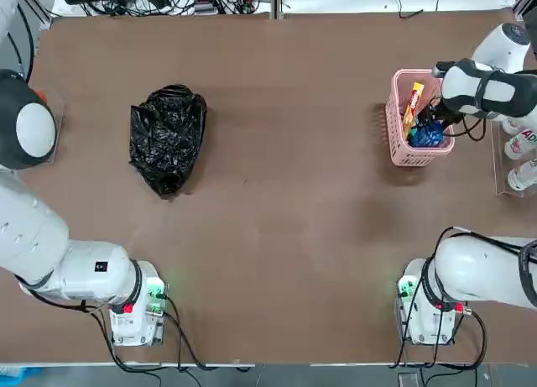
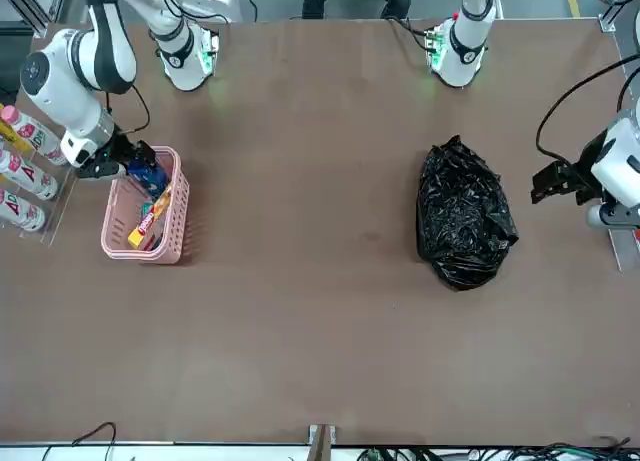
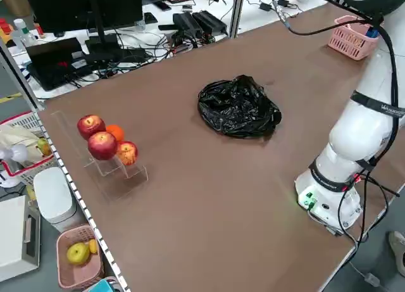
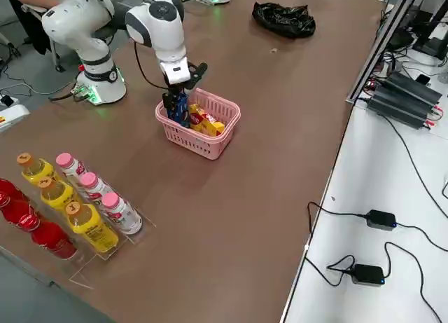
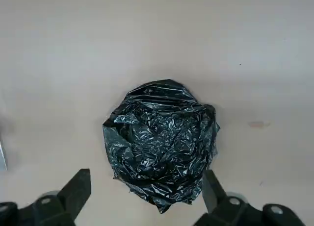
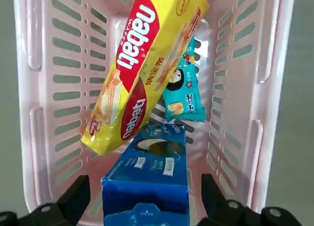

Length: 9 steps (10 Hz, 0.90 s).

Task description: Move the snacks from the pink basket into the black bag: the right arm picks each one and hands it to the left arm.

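Table [image 1: 277,236] first: brown, broad, and mostly bare, which leaves a wide stretch between where the snacks start and where they must end up. Black bag [image 1: 167,138] lies crumpled at centre-left of the top view, well apart from the pink basket [image 1: 398,127] at the upper right, and that distance is, I'd judge, why a handover between arms is planned at all.

Left gripper [image 5: 147,199] hangs over the bag with its fingers spread wide and nothing between them, apparently waiting near the drop spot.

Right gripper [image 6: 142,201] is poised at the near end of the basket, jaws released and straddling the blue pack [image 6: 147,179], one finger on either side; it has not clamped anything. That pack stands closest to the fingers, so it looks the natural first pick.

Yellow-orange pack [image 6: 142,69] leans diagonally across the basket, its low end just beside the blue one. Smallest, the teal packet [image 6: 184,91] lies underneath toward the far wall, partly covered.
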Each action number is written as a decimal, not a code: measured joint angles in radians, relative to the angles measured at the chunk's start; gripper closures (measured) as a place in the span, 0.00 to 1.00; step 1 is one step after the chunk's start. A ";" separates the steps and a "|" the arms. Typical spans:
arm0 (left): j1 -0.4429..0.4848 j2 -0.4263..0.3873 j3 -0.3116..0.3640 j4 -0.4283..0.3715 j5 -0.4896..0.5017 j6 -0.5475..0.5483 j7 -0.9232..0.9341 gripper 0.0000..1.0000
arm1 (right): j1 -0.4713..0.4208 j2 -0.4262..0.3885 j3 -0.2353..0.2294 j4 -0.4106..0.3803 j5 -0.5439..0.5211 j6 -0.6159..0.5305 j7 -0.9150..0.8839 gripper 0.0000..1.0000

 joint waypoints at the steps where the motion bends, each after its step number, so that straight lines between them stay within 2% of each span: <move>1: 0.000 0.001 0.000 -0.001 0.000 0.000 0.000 0.00 | 0.000 0.001 0.000 -0.005 0.000 0.013 -0.009 0.00; 9: -0.001 0.011 0.000 -0.001 0.000 0.000 0.002 0.00 | 0.000 0.005 0.000 -0.034 0.000 0.057 -0.041 0.02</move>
